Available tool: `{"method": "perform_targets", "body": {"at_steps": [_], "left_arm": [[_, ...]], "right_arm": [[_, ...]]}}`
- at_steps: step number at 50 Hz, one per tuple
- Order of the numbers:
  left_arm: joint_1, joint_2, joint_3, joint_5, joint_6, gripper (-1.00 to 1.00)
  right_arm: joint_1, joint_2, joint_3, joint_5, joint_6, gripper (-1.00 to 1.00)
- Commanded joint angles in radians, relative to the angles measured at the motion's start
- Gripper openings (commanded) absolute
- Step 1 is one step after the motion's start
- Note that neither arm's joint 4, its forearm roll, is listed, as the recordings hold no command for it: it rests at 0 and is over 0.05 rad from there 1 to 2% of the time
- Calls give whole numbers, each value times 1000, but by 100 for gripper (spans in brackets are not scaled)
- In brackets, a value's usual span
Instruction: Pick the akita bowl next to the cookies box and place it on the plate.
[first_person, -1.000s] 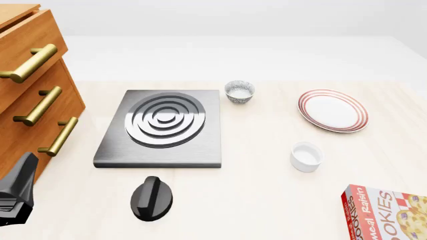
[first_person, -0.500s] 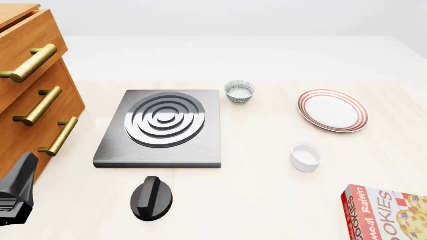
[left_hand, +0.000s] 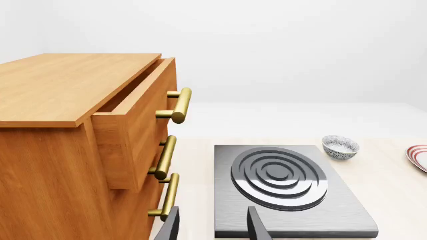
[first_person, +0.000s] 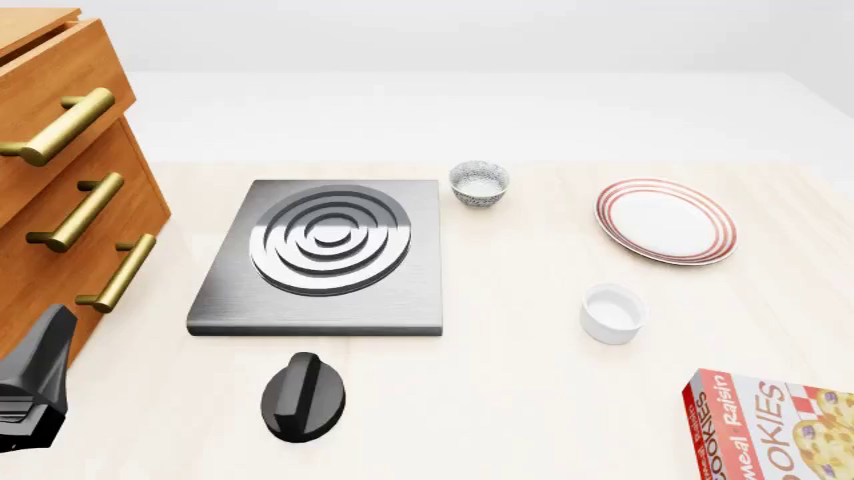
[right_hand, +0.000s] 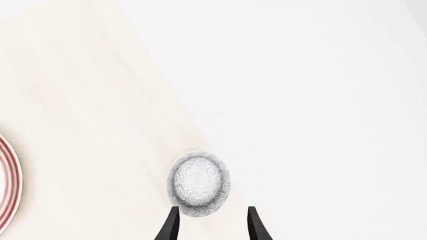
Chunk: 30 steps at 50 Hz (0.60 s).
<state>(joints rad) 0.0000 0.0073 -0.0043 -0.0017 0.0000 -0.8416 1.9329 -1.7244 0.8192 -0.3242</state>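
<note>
item, left gripper (left_hand: 212, 227): the two dark fingers (left_hand: 257, 226) stand apart with nothing between them; i read it as open and empty; it sits low beside the wooden drawer cabinet (first_person: 60, 190), facing the stove plate (first_person: 324, 255); item, right gripper (right_hand: 210, 225): out of the front view, seen only by its own wrist camera; fingers spread, nothing held, looking down on the table; item, akita bowl (right_hand: 198, 184): speckled grey and white, upright, on the pale wooden table (right_hand: 80, 125) right at the line where the wood meets the white surround; in the right wrist view it lies just ahead of the fingertips, its near rim overlapping the tip of one finger; i cannot tell how far above it the gripper is; item, plate (first_person: 665, 220): white with red rings, bare, toward the far right of the table; a sliver of its rim also shows at the edge of the right wrist view, well apart from the akita bowl; item, cookies box (first_person: 774, 425): lying flat at the near right corner, cut by the frame; item, second speckled bowl (first_person: 479, 183): upright just beyond the far right corner of the stove plate; item, plain white cup (first_person: 613, 312): between the plate and the cookies box; item, black knob (first_person: 303, 396): just in front of the stove plate.
</note>
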Motion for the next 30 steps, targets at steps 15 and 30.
{"method": "perform_targets", "body": {"at_steps": [15, 30], "left_arm": [[0, 0, 0, 0, 0, 100], [0, 0, 0, 0, 0, 100]], "right_arm": [[-32, 91, -49, -7, -14, 100], [-30, 118, -49, -21, -22, 100]]}}
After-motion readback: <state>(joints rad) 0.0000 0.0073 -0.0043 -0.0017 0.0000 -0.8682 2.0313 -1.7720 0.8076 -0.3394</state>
